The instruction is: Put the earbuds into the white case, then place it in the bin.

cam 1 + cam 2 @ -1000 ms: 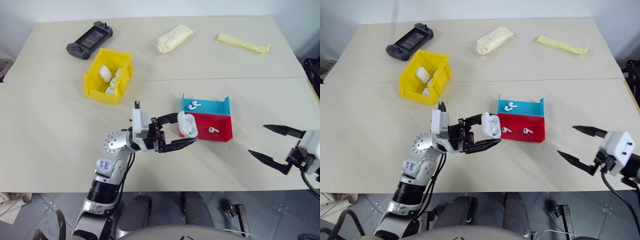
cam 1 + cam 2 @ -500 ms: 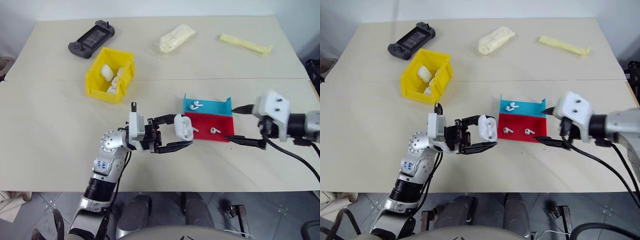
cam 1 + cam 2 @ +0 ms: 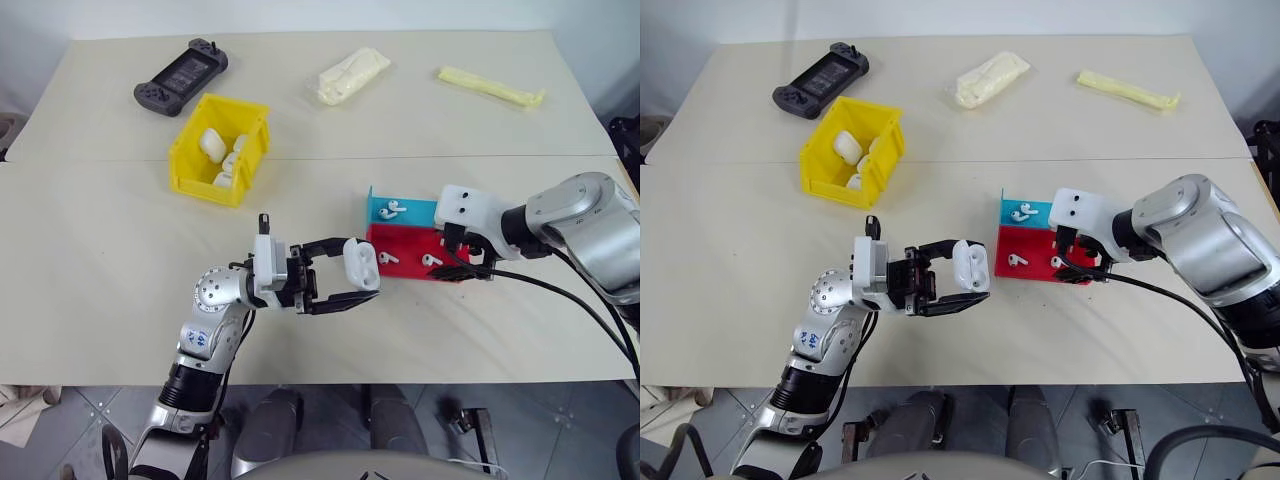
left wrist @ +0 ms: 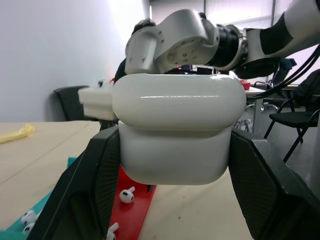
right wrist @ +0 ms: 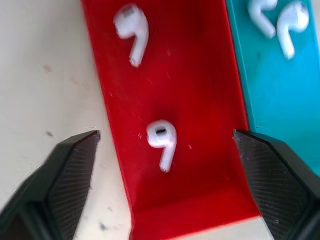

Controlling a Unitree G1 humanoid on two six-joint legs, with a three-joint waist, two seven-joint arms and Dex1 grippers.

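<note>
Your left gripper (image 3: 352, 280) clamps the case (image 3: 362, 264) above the table (image 3: 100, 250) while your right gripper (image 5: 165, 150), jaws spread wide, straddles an earbud (image 5: 162, 138) in the red tray (image 5: 200, 75).

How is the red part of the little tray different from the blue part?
The red part holds two earbuds lying apart, one right between the right claw's open fingers. The blue part holds two earbuds lying close together, off to the side of that claw. In the head views the red part lies nearer the robot, the blue behind it. Both are halves of one shallow tray.
</note>
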